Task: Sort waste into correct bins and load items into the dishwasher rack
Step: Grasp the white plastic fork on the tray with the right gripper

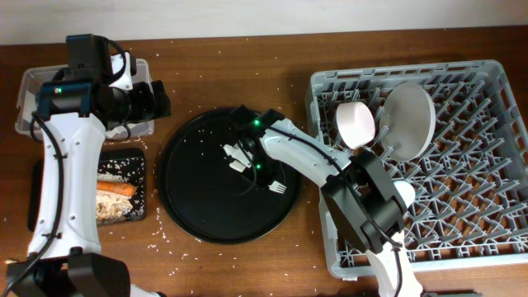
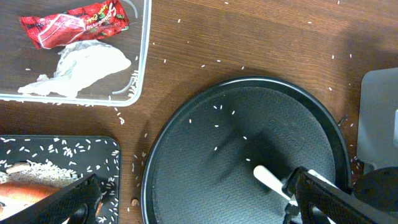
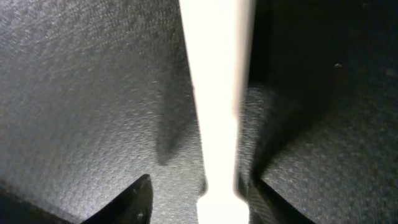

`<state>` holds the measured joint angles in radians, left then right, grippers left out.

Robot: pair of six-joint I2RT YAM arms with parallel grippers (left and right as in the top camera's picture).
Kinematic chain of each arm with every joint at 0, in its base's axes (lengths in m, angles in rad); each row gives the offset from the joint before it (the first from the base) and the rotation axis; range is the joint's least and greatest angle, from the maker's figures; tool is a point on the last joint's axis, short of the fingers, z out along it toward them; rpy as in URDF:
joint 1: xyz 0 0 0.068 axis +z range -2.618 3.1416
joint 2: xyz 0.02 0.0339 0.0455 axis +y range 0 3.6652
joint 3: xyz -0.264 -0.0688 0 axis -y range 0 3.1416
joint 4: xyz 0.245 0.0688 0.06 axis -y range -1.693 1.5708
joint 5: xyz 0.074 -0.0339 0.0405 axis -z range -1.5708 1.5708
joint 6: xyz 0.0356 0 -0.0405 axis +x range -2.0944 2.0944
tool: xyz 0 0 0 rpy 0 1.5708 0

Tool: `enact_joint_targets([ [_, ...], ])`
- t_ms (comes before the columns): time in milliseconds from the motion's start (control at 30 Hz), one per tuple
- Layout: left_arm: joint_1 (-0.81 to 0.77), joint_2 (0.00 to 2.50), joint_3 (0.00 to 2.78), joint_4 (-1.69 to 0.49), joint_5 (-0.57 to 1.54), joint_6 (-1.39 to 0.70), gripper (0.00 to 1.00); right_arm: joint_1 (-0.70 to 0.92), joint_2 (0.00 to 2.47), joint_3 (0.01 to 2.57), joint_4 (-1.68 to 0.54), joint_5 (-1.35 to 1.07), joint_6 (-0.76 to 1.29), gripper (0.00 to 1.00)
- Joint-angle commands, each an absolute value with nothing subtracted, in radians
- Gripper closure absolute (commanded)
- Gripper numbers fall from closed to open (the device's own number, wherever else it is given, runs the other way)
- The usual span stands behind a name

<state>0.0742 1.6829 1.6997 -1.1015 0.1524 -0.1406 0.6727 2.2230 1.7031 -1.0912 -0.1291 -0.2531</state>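
overhead view: the dishwasher rack (image 1: 487, 239) fills the right side. a white bowl (image 1: 356, 124), a round pale-grey plate (image 1: 410, 120) and a small white cup (image 1: 404, 195) sit among its pegs. a large round black tray (image 1: 198, 206) lies in the middle, with a white plastic fork (image 1: 268, 180) on it. the right gripper (image 1: 239, 155) is low over the fork's handle end. the left gripper (image 1: 161, 97) hangs beside the clear tub (image 1: 25, 91). below the tub, a shallow black tray (image 1: 140, 216) holds an orange carrot (image 1: 115, 188) and rice scraps (image 1: 115, 169).

left wrist view: the left gripper (image 2: 199, 210) has its fingers (image 2: 68, 202) spread wide with nothing between them. the clear tub (image 2: 147, 56) holds a red snack wrapper (image 2: 74, 25) and a crumpled white napkin (image 2: 87, 62). the fork's handle (image 2: 270, 179) rests on the round tray (image 2: 236, 143).

right wrist view: the fork's handle (image 3: 217, 93) runs between the fingers (image 3: 137, 200) of the right gripper (image 3: 199, 196). a gap shows beside one finger, so it is not clamped.
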Motion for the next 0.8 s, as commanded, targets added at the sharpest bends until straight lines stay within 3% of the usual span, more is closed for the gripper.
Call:
enact_joint_targets([
  [0,0.075,1.677,1.696,-1.1,0.149,-0.142,0.01,0.661,2.234,1.691,-1.083,-0.12,-0.254,0.64],
  [100,0.075,1.677,1.696,-1.1,0.149,-0.142,0.01,0.661,2.247,1.691,-1.081,-0.12,-0.254,0.85],
  [167,0.075,1.677,1.696,-1.1,0.149,-0.142,0.01,0.661,2.249,1.691,-1.081,-0.12,-0.254,0.88],
  [200,0.075,1.677,1.696,-1.1,0.149,-0.142,0.01,0.661,2.249,1.691,-1.082,-0.12,-0.254,0.94],
  [533,0.075,1.677,1.696,-1.1,0.149,-0.142,0.01,0.661,2.249,1.732,-1.168,-0.182,-0.119,0.96],
  [600,0.075,1.677,1.696,-1.1,0.149,-0.142,0.01,0.662,2.249,1.732,-1.171,-0.186,-0.08,0.74],
  [633,0.075,1.677,1.696,-1.1,0.149,-0.142,0.01,0.662,2.249,1.73,-1.171,-0.186,-0.069,0.55],
  [667,0.075,1.677,1.696,-1.1,0.149,-0.142,0.01,0.663,2.249,1.728,-1.171,-0.194,-0.069,0.47],
  [700,0.075,1.677,1.696,-1.1,0.149,-0.142,0.01,0.663,2.249,1.728,-1.171,-0.2,-0.069,0.39],
  [767,0.075,1.677,1.696,-1.1,0.149,-0.142,0.01,0.667,2.251,1.728,-1.163,-0.202,-0.069,0.36],
])
